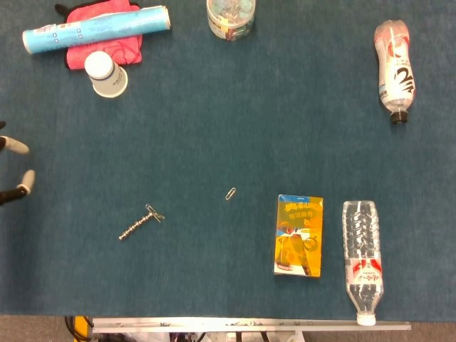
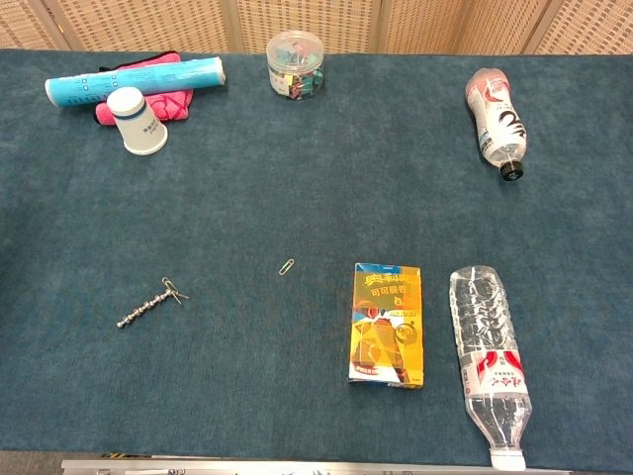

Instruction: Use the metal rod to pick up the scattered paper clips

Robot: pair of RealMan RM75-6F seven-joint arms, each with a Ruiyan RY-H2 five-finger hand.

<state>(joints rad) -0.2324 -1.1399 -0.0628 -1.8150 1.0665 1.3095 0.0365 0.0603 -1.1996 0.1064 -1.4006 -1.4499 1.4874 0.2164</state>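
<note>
The metal rod (image 1: 135, 228) (image 2: 143, 310) lies on the blue carpet at the front left. A paper clip (image 1: 154, 212) (image 2: 174, 289) sits at its upper right end. A second paper clip (image 1: 230, 193) (image 2: 287, 266) lies alone near the middle. Only the fingertips of my left hand (image 1: 23, 179) show, at the left edge of the head view. They are spread apart, hold nothing, and are well left of the rod. The chest view shows no hand. My right hand is out of both views.
A paper cup (image 1: 107, 74), a blue tube (image 1: 96, 28) on a pink cloth and a clear jar (image 1: 230, 18) stand at the back. A yellow box (image 1: 299, 235) and a bottle (image 1: 362, 260) lie front right. Another bottle (image 1: 394, 68) lies back right.
</note>
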